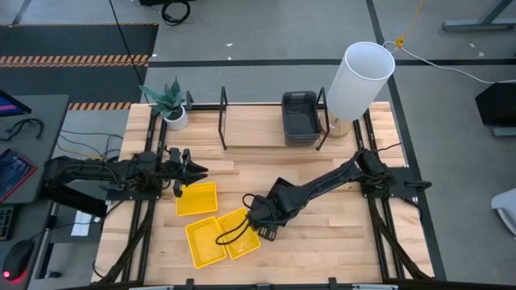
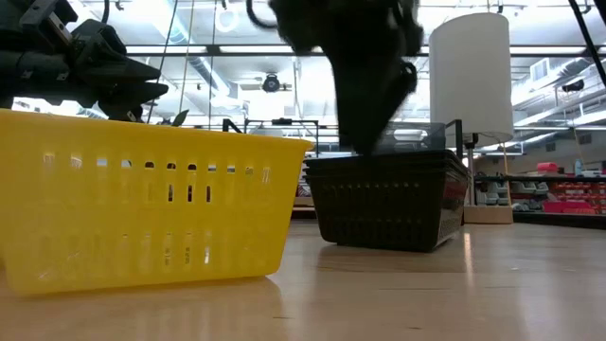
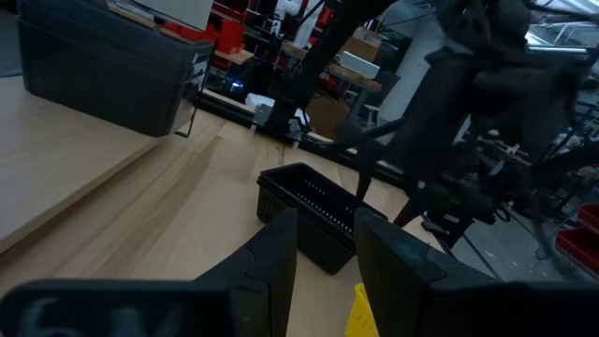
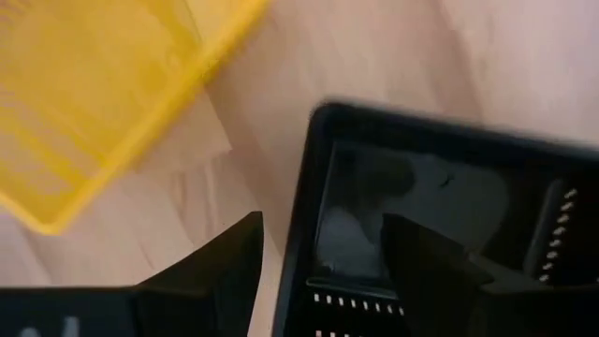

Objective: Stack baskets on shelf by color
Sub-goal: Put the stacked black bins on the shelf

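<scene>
A black slotted basket stands on its base on the tabletop, beside three yellow baskets. My right gripper is open, pointing down over it. One finger stands inside the basket and one outside its end wall; I see no touch. My left gripper is open and empty, hovering by the far yellow basket. A stack of smoky dark-grey baskets sits on the shelf board. Other black baskets are out of view.
A white cylindrical lamp stands at the shelf's right end, and a potted plant at its left end. Black wire uprights rise from the shelf. The yellow baskets crowd the near middle of the table.
</scene>
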